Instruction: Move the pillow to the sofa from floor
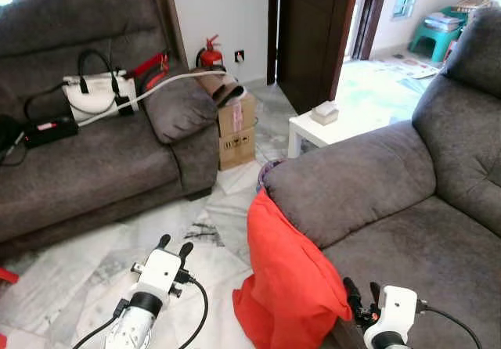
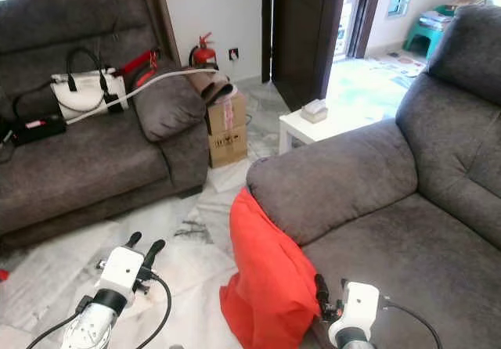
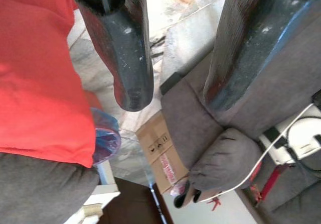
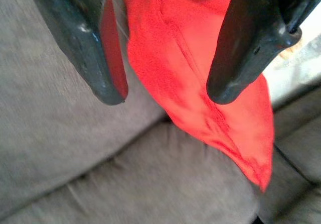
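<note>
A red pillow [image 1: 286,275] stands on the marble floor, leaning against the front of the grey sofa [image 1: 399,208] on my right, just under its armrest. My right gripper [image 1: 362,294] hovers low over the sofa seat edge beside the pillow, open, and the red pillow [image 4: 200,78] lies beyond its fingertips with nothing between them. My left gripper [image 1: 174,246] is open over the floor to the pillow's left, apart from it. The left wrist view catches the pillow [image 3: 40,73] to one side of the black fingers [image 3: 125,48].
A second grey sofa [image 1: 94,169] on the left carries a white handbag [image 1: 98,95], cables and a black box. A cardboard box [image 1: 236,134] stands beside its armrest, a fire extinguisher [image 1: 210,53] behind. A white side table [image 1: 325,130] sits near the dark door.
</note>
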You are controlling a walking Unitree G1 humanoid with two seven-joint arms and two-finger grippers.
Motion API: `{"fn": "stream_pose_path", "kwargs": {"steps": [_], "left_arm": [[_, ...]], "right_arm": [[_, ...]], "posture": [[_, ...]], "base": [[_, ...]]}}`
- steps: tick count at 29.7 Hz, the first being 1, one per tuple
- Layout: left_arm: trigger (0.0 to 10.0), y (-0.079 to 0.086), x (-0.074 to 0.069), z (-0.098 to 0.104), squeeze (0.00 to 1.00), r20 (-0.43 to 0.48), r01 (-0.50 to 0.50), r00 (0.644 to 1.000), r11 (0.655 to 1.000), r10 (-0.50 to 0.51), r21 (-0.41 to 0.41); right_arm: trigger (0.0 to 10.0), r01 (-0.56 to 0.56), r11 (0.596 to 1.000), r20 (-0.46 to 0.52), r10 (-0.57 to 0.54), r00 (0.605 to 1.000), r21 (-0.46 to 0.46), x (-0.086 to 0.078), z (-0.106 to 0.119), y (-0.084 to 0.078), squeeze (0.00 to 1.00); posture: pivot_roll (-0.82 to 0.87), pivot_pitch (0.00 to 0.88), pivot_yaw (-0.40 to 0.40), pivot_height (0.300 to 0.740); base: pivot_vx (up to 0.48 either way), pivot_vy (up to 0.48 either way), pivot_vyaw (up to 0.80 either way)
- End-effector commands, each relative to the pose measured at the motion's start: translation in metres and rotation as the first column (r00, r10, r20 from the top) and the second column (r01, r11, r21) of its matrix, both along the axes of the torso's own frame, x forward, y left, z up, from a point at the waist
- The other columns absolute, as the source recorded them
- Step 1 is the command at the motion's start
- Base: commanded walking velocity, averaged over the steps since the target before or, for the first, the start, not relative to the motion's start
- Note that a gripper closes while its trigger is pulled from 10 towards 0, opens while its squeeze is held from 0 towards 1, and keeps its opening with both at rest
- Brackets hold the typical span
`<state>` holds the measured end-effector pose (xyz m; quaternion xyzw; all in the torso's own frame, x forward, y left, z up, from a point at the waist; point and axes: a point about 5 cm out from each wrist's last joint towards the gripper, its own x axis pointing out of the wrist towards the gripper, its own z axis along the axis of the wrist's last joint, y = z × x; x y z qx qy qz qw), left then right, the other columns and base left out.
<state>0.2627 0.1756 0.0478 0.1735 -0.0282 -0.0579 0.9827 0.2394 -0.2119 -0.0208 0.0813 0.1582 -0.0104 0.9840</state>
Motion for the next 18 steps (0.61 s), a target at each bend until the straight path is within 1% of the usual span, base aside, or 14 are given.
{"fn": "stream_pose_path", "kwargs": {"steps": [1, 3, 4, 8, 11, 15, 18], "left_arm": [[10.0, 0.0031, 0.0030, 0.0034, 0.00, 0.006, -0.018, 1.000, 1.000, 0.018, -0.011], [10.0, 0.0034, 0.0031, 0.0034, 0.00, 0.005, -0.021, 1.000, 1.000, 0.021, -0.014], [10.0, 0.0035, 0.0030, 0.0028, 0.00, 0.001, -0.022, 1.000, 1.000, 0.022, -0.017], [10.0, 0.0032, 0.0036, 0.0020, 0.00, -0.007, -0.018, 1.000, 1.000, 0.018, -0.019], [10.0, 0.0017, 0.0033, 0.0013, 0.00, -0.011, -0.007, 1.000, 1.000, 0.007, -0.022], [10.0, 0.0024, 0.0029, 0.0016, 0.00, -0.009, -0.015, 1.000, 1.000, 0.015, -0.026], [10.0, 0.0062, 0.0024, 0.0013, 0.00, -0.012, -0.047, 0.999, 0.998, 0.047, -0.047]], "right_arm": [[10.0, -0.023, 1.000, -0.013, 0.024, 1.000, 0.007, -0.0017, -0.0025, 0.0033, 0.00], [10.0, -0.025, 1.000, -0.005, 0.025, 1.000, 0.002, -0.0013, -0.0016, 0.0033, 0.00], [10.0, -0.016, 1.000, 0.015, 0.015, 1.000, 0.016, -0.0011, -0.0001, 0.0029, 0.00], [10.0, -0.007, 1.000, 0.011, 0.007, 1.000, 0.013, 0.0004, 0.0004, 0.0023, 0.00], [10.0, -0.034, 0.999, 0.010, 0.034, 0.999, 0.027, 0.0018, 0.0006, 0.0060, 0.00], [10.0, -0.066, 0.997, 0.008, 0.066, 0.998, 0.037, 0.0018, -0.0002, 0.0108, 0.00], [10.0, -0.057, 0.998, 0.010, 0.057, 0.998, 0.039, 0.0016, -0.0003, 0.0106, 0.00]], "posture": [[-0.02, 0.076, 0.042, 0.650], [-0.02, 0.077, 0.042, 0.640], [-0.02, 0.078, 0.042, 0.640], [-0.02, 0.082, 0.043, 0.640], [-0.02, 0.086, 0.040, 0.640], [-0.01, 0.091, 0.039, 0.640], [-0.01, 0.093, 0.038, 0.640]], "base": [[0.000, 0.000, 0.00], [0.000, 0.000, 0.00], [0.000, 0.000, 0.00], [0.000, 0.000, 0.00], [0.000, 0.000, 0.00], [0.000, 0.000, 0.00], [0.000, 0.000, 0.00]]}}
